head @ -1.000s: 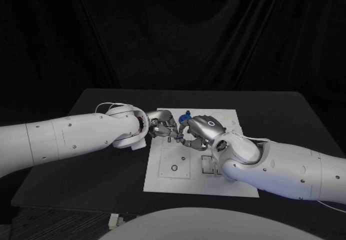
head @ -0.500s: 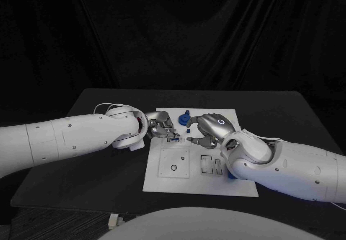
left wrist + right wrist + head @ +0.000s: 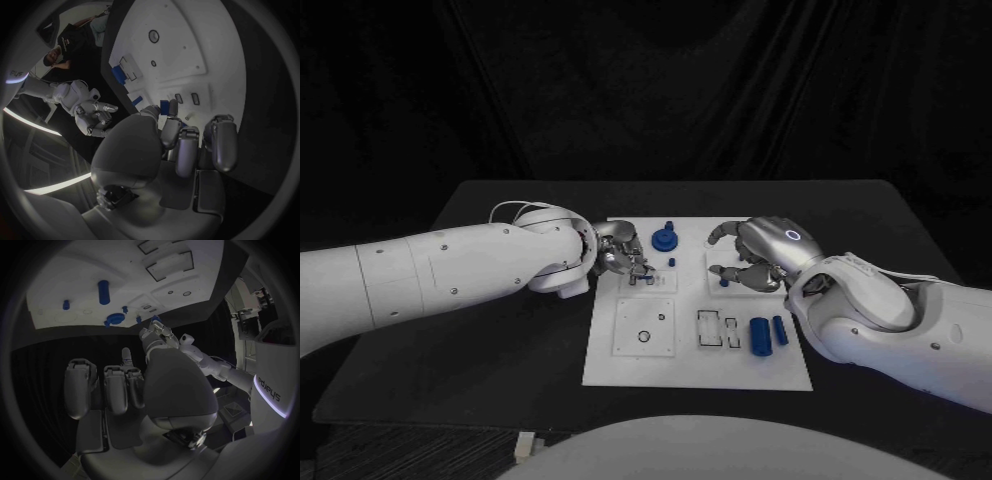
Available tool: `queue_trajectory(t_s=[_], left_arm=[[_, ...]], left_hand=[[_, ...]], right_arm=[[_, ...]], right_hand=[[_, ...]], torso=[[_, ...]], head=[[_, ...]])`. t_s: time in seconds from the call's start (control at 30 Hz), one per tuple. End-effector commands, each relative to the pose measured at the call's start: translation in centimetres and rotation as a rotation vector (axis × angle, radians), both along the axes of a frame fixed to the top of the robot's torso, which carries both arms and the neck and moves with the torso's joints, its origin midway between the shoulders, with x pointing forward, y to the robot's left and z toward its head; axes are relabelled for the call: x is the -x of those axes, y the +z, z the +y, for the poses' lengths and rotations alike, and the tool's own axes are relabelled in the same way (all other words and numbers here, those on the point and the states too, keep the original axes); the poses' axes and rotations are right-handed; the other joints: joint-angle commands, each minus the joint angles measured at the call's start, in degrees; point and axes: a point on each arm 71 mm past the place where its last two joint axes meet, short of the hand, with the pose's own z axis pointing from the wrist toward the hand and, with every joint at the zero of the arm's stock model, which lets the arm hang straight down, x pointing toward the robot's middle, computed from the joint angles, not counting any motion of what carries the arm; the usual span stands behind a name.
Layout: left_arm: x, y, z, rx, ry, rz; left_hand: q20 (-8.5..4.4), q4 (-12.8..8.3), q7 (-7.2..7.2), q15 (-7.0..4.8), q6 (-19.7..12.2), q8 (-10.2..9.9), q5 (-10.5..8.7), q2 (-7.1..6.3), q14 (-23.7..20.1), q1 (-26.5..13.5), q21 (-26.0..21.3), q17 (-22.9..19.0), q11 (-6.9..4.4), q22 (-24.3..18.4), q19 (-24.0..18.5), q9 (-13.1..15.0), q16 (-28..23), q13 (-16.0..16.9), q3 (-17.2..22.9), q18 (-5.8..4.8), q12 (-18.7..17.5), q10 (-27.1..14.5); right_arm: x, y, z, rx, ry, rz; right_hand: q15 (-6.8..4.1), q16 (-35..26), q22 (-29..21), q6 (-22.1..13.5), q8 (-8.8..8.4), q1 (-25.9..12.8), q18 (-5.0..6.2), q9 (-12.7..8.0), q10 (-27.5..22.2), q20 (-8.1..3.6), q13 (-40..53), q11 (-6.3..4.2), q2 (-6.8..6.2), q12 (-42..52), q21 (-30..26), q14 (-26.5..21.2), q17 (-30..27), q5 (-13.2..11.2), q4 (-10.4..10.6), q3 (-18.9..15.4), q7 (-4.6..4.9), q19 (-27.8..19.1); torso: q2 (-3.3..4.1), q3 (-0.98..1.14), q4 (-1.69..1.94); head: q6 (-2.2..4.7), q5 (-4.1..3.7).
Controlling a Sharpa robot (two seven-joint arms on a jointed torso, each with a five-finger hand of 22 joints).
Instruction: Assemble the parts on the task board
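My left hand [image 3: 623,262] sits at the task board's [image 3: 629,366] far-left corner, pinching a small blue part [image 3: 164,106]. My right hand [image 3: 759,256] hovers over the board's far-right side, fingers curled, nothing in it. Blue cylinder [image 3: 759,335] lies on the board near its right edge.

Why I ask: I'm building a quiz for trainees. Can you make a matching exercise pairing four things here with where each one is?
Things:
1. left hand
2. right hand
3. blue cylinder
4. round blue part

Places:
A. lying flat on the near right part of the board, beside the rectangular slots
B. near the board's far edge
C. over the board's far left part
D. over the board's right side

Pairs: 1-C, 2-D, 3-A, 4-B
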Motion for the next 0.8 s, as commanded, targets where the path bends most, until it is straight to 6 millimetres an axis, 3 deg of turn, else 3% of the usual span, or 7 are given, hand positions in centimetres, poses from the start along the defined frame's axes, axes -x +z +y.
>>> queue_trajectory(t_s=[0.03,0.3,0.6,0.67,0.7,0.8], left_arm=[[-0.5,0.5,-0.5,-0.087,-0.019,0.060],[-1.8,2.4,-2.1,-0.294,-0.064,0.141],[-3.6,3.7,-4.1,-0.534,-0.125,0.223],[-3.9,3.8,-4.6,-0.566,-0.136,0.234],[-4.0,3.8,-4.9,-0.580,-0.142,0.238],[-4.4,3.9,-5.7,-0.600,-0.146,0.240]], left_hand=[[-0.08,-9.0,0.06,-0.25,-0.6,0.4,-0.67,-0.61,4.6,-0.2,-0.3,13.2,-2.30,10.9,0.0,0.1,-0.2,5.4,9.3,0.56,0.0,2.1],[-0.04,-9.4,0.12,-0.22,-0.7,0.5,-1.23,-0.76,4.5,-0.4,-0.3,13.0,-2.25,10.9,-0.1,0.2,-0.3,5.3,10.0,0.58,-0.2,2.0],[0.01,-11.0,0.26,-0.15,-1.0,0.9,-0.10,-1.25,4.4,-2.0,-0.4,13.0,-2.16,10.8,-0.1,1.0,-0.3,5.1,12.1,0.59,-0.5,1.7],[0.05,-11.8,0.39,-0.16,-1.2,1.2,0.66,-1.30,4.5,-2.9,-0.3,13.0,-2.25,10.9,0.0,1.8,-0.3,5.1,13.1,0.56,-0.5,1.7],[0.08,-13.4,0.58,0.10,-2.5,2.7,1.34,-1.47,4.2,-4.6,-0.7,12.6,-2.03,10.7,-0.2,4.2,-0.6,4.7,14.5,0.66,-1.1,1.4],[0.25,-14.6,0.53,0.13,-3.7,3.8,1.32,-1.27,4.1,-6.0,-0.8,12.5,-1.86,10.7,-0.3,6.0,-0.7,4.7,15.6,0.67,-1.2,1.4]], right_arm=[[0.6,0.9,-1.3,-0.020,-0.032,-0.026],[1.6,1.9,-3.6,-0.016,-0.074,-0.028],[1.8,2.1,-4.1,-0.012,-0.085,-0.018],[1.9,2.1,-4.1,-0.012,-0.083,-0.017],[1.9,2.1,-4.1,-0.011,-0.082,-0.016],[1.8,2.0,-4.0,-0.011,-0.083,-0.012]], right_hand=[[0.23,-0.3,12.1,-0.2,0.28,0.6,0.90,-0.1,5.9,0.27,15.1,0.14,-0.11,0.2,-0.4,4.2,6.0,-0.2,0.1,-0.4,-0.02,1.8],[0.25,-0.3,12.0,0.2,0.69,0.8,0.93,-0.1,5.9,0.26,15.1,0.17,0.03,0.2,-0.5,4.1,5.8,-0.3,0.3,-0.4,-0.07,1.7],[0.25,-0.4,12.0,0.4,0.97,0.9,0.97,-0.1,5.9,0.26,15.1,0.18,0.18,0.2,-0.7,4.1,5.6,-0.4,0.6,-0.5,-0.10,1.6],[0.25,-0.4,11.9,0.6,1.16,1.0,0.99,-0.1,5.8,0.25,14.9,0.17,0.27,0.1,-0.8,4.1,5.5,-0.3,0.7,-0.5,-0.12,1.6],[0.25,-0.4,11.9,0.6,1.16,1.0,0.99,-0.1,5.8,0.25,14.9,0.17,0.27,0.1,-0.8,4.1,5.5,-0.3,0.7,-0.5,-0.12,1.6],[0.21,-0.5,11.9,0.7,1.36,1.3,1.00,-0.1,5.2,0.24,13.7,0.12,0.33,-0.6,-0.8,4.1,5.5,-0.2,0.8,-0.5,-0.15,1.6]], torso=[[-0.06,0.02,-0.08],[-0.07,0.04,-0.16],[-0.10,0.13,-0.27],[-0.18,0.18,-0.28],[-0.14,0.16,-0.28],[-0.13,0.11,-0.11]], head=[[-0.01,-0.19],[-0.01,-0.69],[-0.01,-0.84],[-0.01,-0.98],[-0.01,-0.99],[-0.01,-1.19]])
